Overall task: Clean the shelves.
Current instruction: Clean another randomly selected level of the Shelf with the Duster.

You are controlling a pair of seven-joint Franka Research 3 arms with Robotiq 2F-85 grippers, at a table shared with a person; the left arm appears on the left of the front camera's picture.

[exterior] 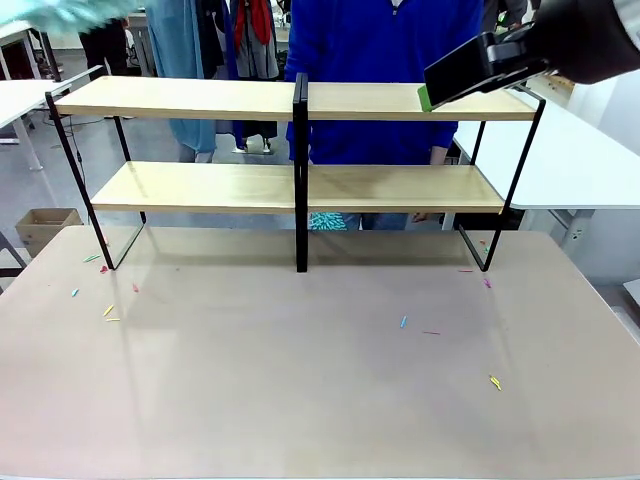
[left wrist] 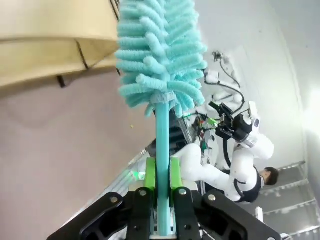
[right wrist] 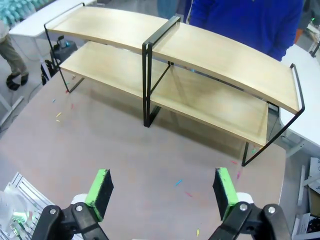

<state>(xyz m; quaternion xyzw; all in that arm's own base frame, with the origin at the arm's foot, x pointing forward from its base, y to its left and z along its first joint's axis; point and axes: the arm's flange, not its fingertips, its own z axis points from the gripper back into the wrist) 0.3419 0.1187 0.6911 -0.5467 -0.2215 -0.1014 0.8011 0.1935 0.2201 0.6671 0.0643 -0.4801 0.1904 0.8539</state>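
The shelves [exterior: 300,100] stand at the far side of the table, two light wooden boards in a thin black frame with a black centre post; both boards look bare. My left gripper [left wrist: 162,176] is shut on the teal handle of a fluffy teal duster [left wrist: 160,50]. The duster's head is up beside a corner of the shelves [left wrist: 50,40], and it shows as a blur [exterior: 70,12] at the top left of the front view. My right gripper [right wrist: 162,192] is open and holds nothing, high above the table in front of the shelves [right wrist: 170,65]. It hangs near their upper right end [exterior: 440,85].
Small coloured scraps [exterior: 404,321] lie scattered on the brown table [exterior: 300,420], some by the shelves' left foot [exterior: 108,310]. A person in blue [exterior: 385,40] stands behind the shelves. A white table [exterior: 580,160] is at the right and a cardboard box [exterior: 45,225] on the floor at the left.
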